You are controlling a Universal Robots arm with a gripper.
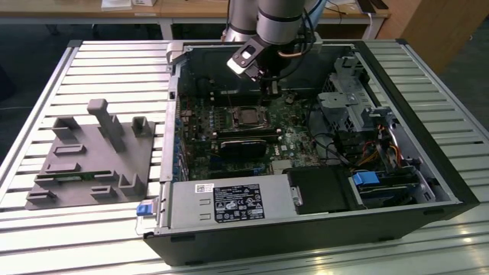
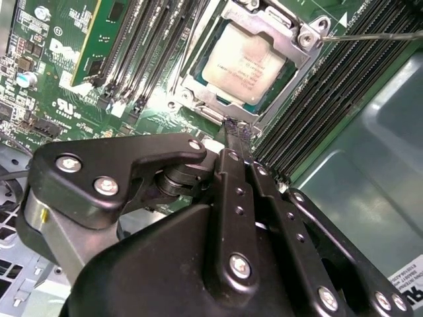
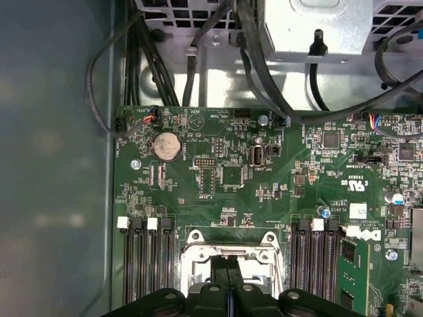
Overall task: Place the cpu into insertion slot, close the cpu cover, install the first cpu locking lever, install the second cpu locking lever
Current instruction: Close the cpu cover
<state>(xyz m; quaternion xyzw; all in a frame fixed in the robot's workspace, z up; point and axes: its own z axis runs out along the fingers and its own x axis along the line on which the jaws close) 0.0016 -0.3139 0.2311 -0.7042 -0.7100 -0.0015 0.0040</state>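
Cpu [image 2: 244, 63] sits in insertion slot [image 1: 246, 116], with cpu cover [image 2: 294, 39] lying over its edges. Tool [image 2: 236, 132] fingers are pinched together with nothing between them, tip at the slot's rim, probably narrowed for pushing. Locking lever [image 2: 370, 36] juts free.

Part of cpu cover [image 3: 228, 238] behind jaws

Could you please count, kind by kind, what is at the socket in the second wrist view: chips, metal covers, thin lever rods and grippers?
cpu: 1
cpu cover: 1
thin lever rods: 2
gripper: 1
Total: 5
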